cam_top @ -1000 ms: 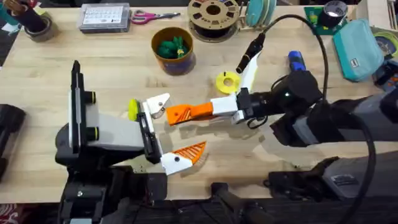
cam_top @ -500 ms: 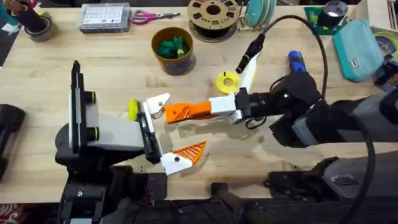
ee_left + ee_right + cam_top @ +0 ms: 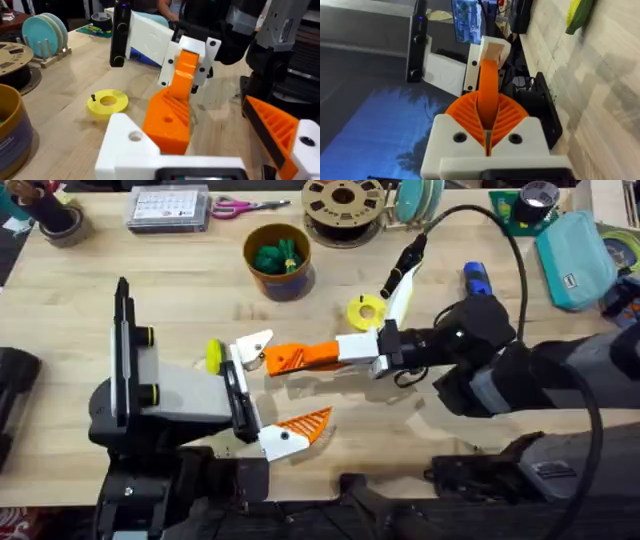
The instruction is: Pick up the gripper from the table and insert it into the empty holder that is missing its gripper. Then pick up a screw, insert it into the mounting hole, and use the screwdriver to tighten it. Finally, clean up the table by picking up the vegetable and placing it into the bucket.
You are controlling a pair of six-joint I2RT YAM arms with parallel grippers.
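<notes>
The right fingers (image 3: 300, 361) are closed flat on the orange gripper (image 3: 283, 359), which they hold level above the middle of the bench (image 3: 150, 300), its free end at the white holder (image 3: 256, 346) on the left arm's upper finger. In the left wrist view the gripper (image 3: 169, 120) sits just beside the holder (image 3: 131, 145), seemingly touching it; whether it is seated I cannot tell. The left fingers (image 3: 270, 392) are spread wide with the orange gripper's free end between them, at the holder finger; the lower finger (image 3: 298, 428) carries its own orange pad.

The yellow disc (image 3: 365, 312) lies on the bench just beyond the right fingers. The blue screwdriver (image 3: 476, 279) lies farther right, partly behind the right arm. The vegetable (image 3: 277, 255) is on the bench right beside the left arm's upper finger, outside the bucket (image 3: 258, 239) at the far middle of the bench.
</notes>
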